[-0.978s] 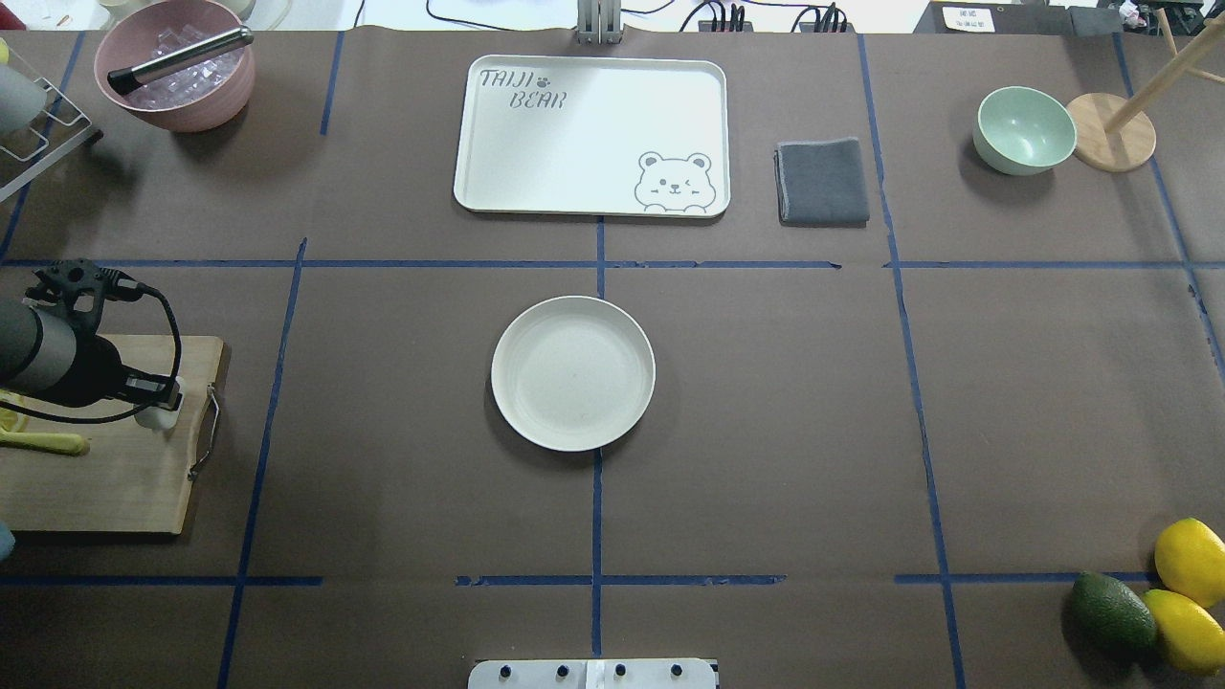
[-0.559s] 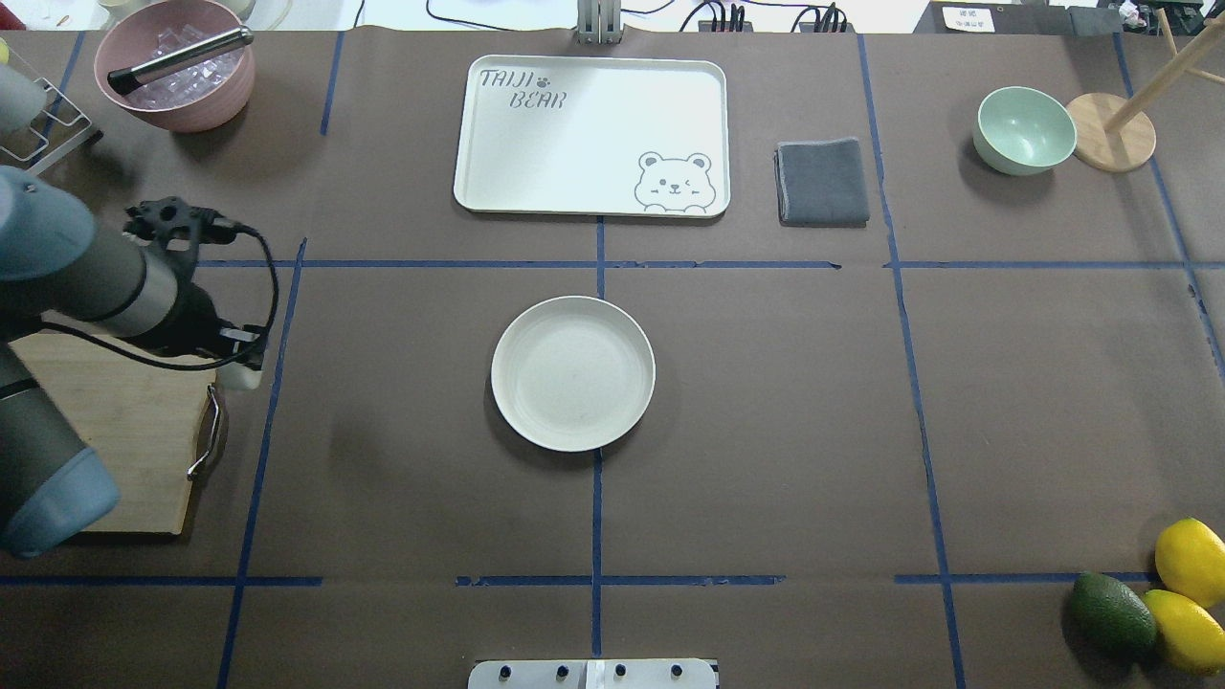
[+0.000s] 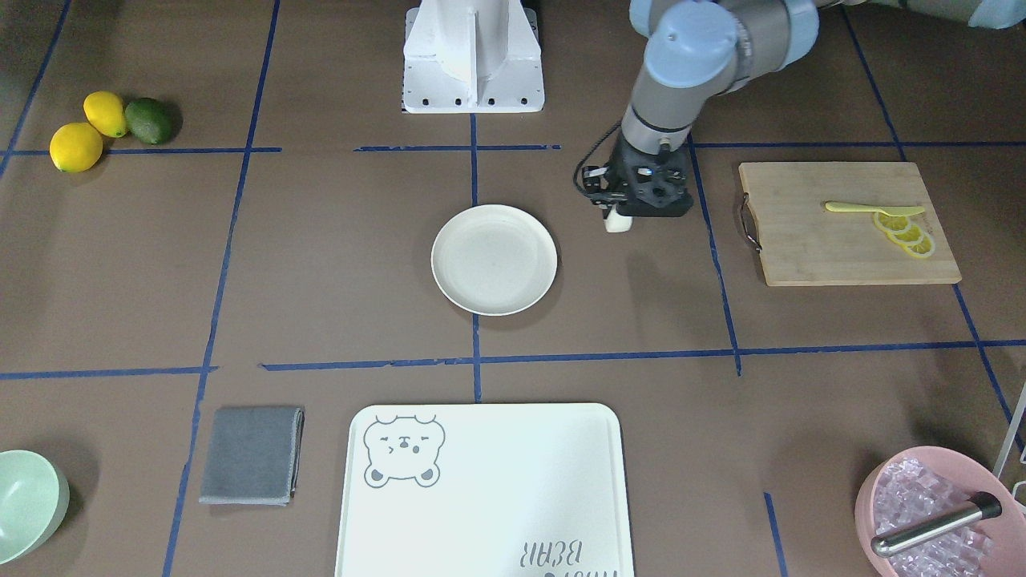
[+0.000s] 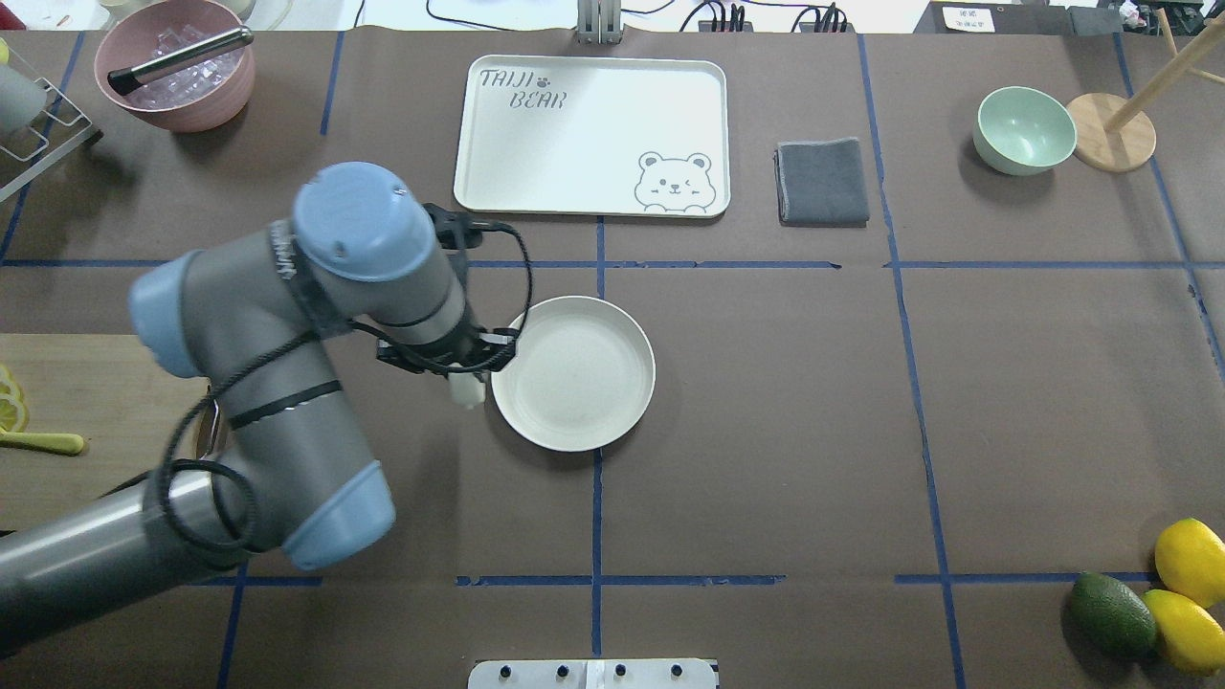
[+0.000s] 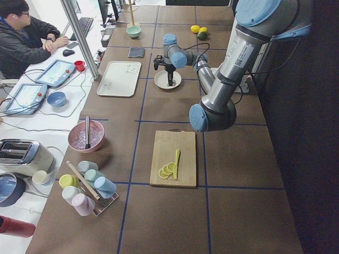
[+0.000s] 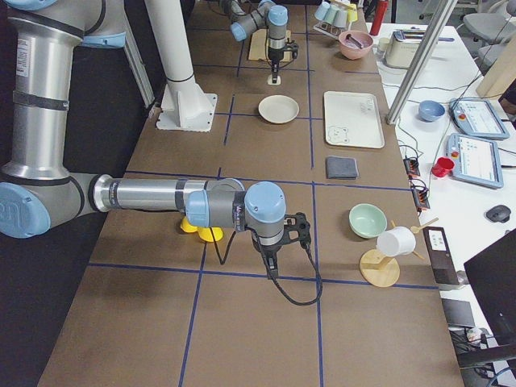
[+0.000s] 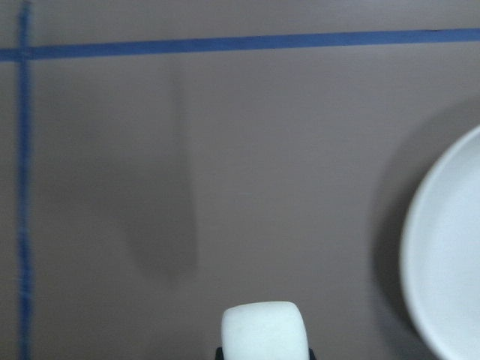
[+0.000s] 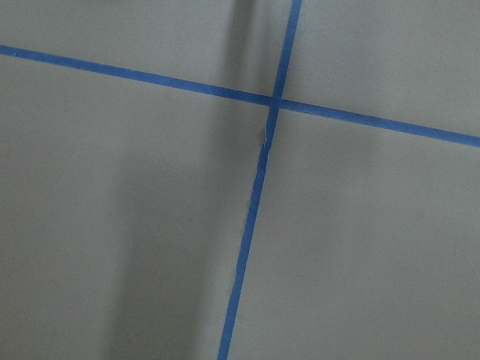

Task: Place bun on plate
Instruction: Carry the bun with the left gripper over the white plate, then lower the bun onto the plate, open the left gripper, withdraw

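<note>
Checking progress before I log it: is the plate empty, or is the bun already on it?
Empty. The plate shows a bare surface in both table views; the bun hangs in the left gripper, outside its rim.

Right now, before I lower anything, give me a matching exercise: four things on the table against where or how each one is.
Things:
1. bun
2. plate
3. lemon slices
4. grey cloth

Place or state:
A. on the cutting board
B. beside the bear tray
C. gripped by the left tool, just outside the plate's rim
D. lying empty

Pairs: 1-C, 2-D, 3-A, 4-B
</note>
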Robot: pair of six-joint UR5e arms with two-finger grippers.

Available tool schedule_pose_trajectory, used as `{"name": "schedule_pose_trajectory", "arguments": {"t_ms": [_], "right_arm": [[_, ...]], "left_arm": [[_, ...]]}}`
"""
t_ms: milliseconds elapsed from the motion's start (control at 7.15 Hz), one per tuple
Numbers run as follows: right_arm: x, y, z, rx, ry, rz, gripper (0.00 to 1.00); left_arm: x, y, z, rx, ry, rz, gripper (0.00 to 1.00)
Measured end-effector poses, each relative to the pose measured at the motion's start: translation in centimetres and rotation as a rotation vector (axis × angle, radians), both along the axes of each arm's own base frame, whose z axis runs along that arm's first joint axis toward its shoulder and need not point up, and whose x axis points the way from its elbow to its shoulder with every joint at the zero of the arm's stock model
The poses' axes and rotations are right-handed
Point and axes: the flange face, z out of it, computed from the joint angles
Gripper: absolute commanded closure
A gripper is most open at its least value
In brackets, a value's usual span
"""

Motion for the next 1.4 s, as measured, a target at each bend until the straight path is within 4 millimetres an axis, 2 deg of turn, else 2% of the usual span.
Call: {"name": "schedule_pose_trajectory", "arguments": {"t_ms": [140,419,559,699,1118,1258,1398], "right_arm": [[0.0,0.0,0.0,0.0,0.0,-0.001,0.0],[0.0,0.0,0.0,-0.001,-0.001,0.0,0.0],[0.0,0.0,0.0,-0.001,-0.001,0.0,0.0],[0.0,0.0,0.0,-0.001,-0.001,0.0,0.0],[-0.1,0.0,0.0,-0.001,-0.001,-0.001,0.0],[-0.1,0.0,0.0,-0.001,-0.001,-0.001,0.0],[0.0,0.0,0.1,-0.001,-0.001,-0.001,0.0]], "left_arm": [[3.4,0.1,-2.1,-0.007,-0.002,-0.015,0.62],[7.6,0.3,-2.8,-0.002,0.022,-0.032,0.59],[9.1,0.0,-2.6,0.009,0.025,-0.051,0.25],[9.9,-0.1,-2.4,0.015,0.022,-0.058,0.0],[9.8,-0.2,-2.3,0.031,0.024,-0.055,0.0],[8.0,-0.1,-2.5,0.056,0.029,-0.04,0.0],[4.5,0.1,-2.0,0.088,0.02,-0.011,0.0]]}}
